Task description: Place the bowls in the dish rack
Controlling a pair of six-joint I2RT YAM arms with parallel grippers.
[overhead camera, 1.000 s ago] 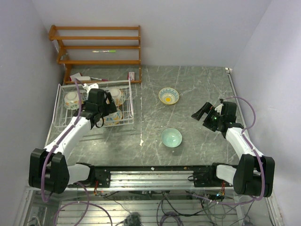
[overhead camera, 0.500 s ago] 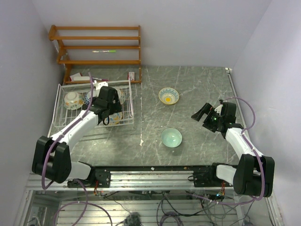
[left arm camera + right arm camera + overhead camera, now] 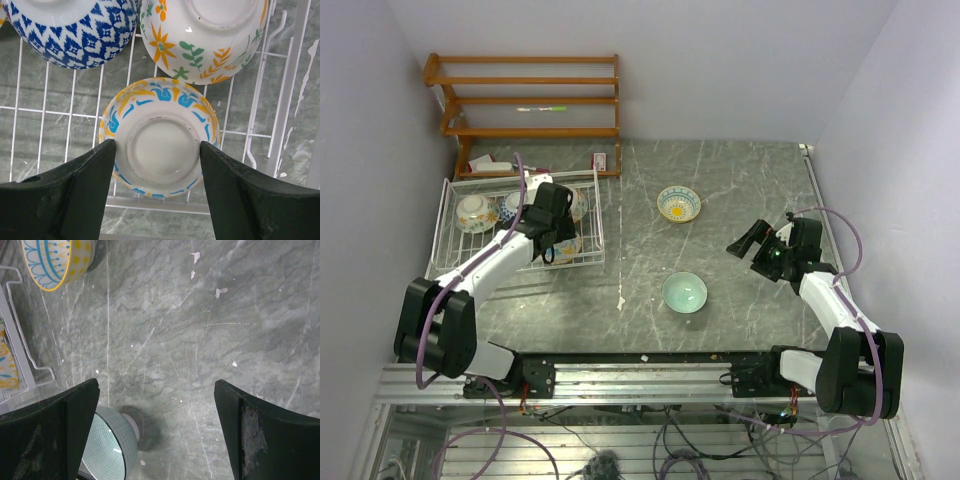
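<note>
The white wire dish rack (image 3: 440,232) sits at the left and holds several bowls. In the left wrist view an upturned bowl with blue and yellow petals (image 3: 159,155) lies on the rack wires (image 3: 290,75). My left gripper (image 3: 157,145) hovers over it, one finger on each side of its rim, open. A blue-patterned bowl (image 3: 75,30) and an orange floral bowl (image 3: 205,35) lie just beyond. The pale teal bowl (image 3: 684,292) and a yellow-and-blue bowl (image 3: 678,203) stand on the table. My right gripper (image 3: 748,240) is open above bare table, the teal bowl (image 3: 107,450) at its left finger.
A brown wooden shelf unit (image 3: 525,100) stands against the back wall behind the rack. Small items (image 3: 490,163) lie on the table within its base. The grey marble table (image 3: 740,180) ends at walls on the left and right.
My left gripper has shifted right and further back over the rack, and its jaws have narrowed a little. The right arm and the table bowls have not moved.
</note>
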